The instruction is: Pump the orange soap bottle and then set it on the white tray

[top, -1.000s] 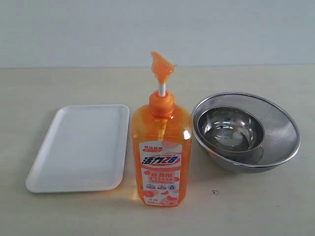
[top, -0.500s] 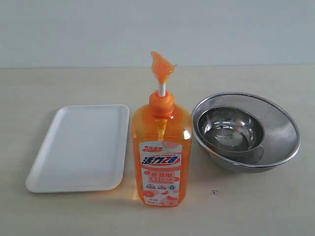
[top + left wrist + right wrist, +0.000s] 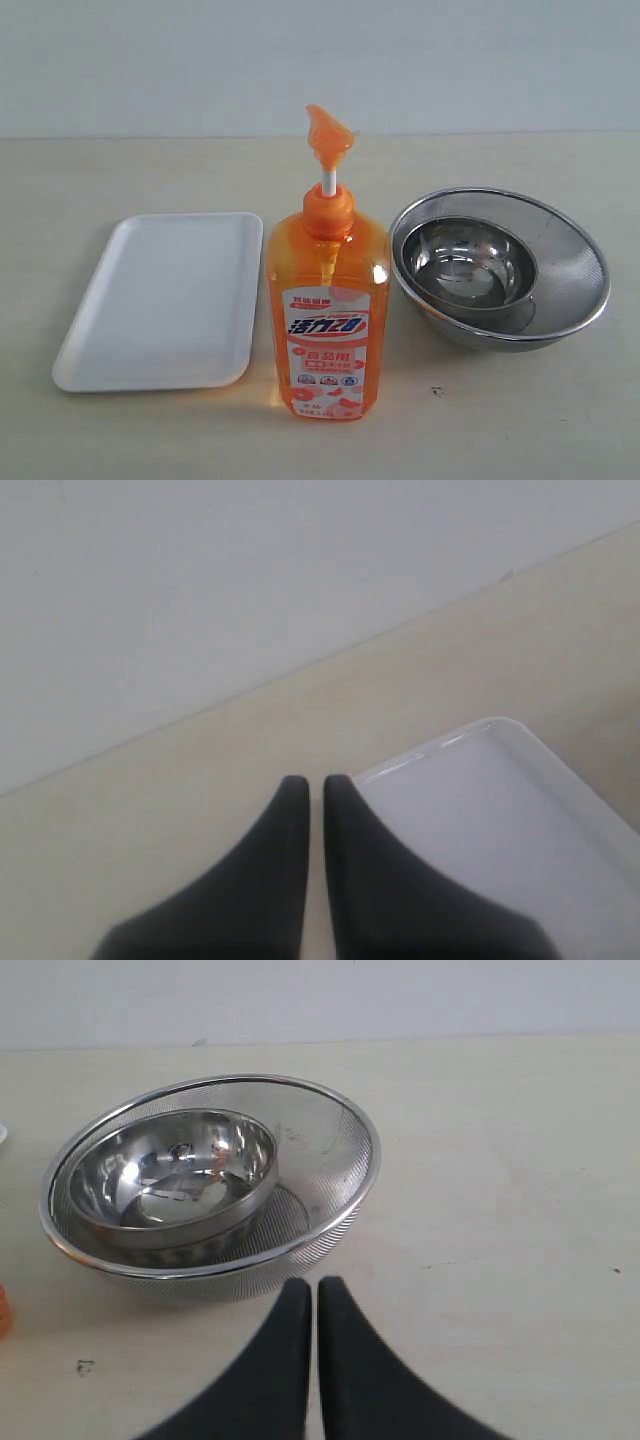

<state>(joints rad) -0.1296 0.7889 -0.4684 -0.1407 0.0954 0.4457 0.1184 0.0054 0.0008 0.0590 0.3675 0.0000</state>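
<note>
The orange soap bottle point(image 3: 327, 305) stands upright in the middle of the table, its pump head point(image 3: 328, 135) raised on the white stem. Just left of it lies the white tray point(image 3: 165, 300), with nothing on it. No arm shows in the exterior view. In the left wrist view my left gripper point(image 3: 316, 782) is shut with nothing in it, hovering beside a corner of the white tray point(image 3: 510, 840). My right gripper point(image 3: 315, 1285) is also shut on nothing, close to the mesh bowl's rim. A sliver of the orange bottle point(image 3: 4, 1310) shows at that view's edge.
To the right of the bottle a steel mesh bowl point(image 3: 575, 275) holds a smaller shiny steel bowl point(image 3: 465, 265); both also show in the right wrist view, the mesh bowl point(image 3: 335, 1175) around the smaller bowl point(image 3: 170, 1175). The beige table point(image 3: 520, 420) ends at a pale wall behind.
</note>
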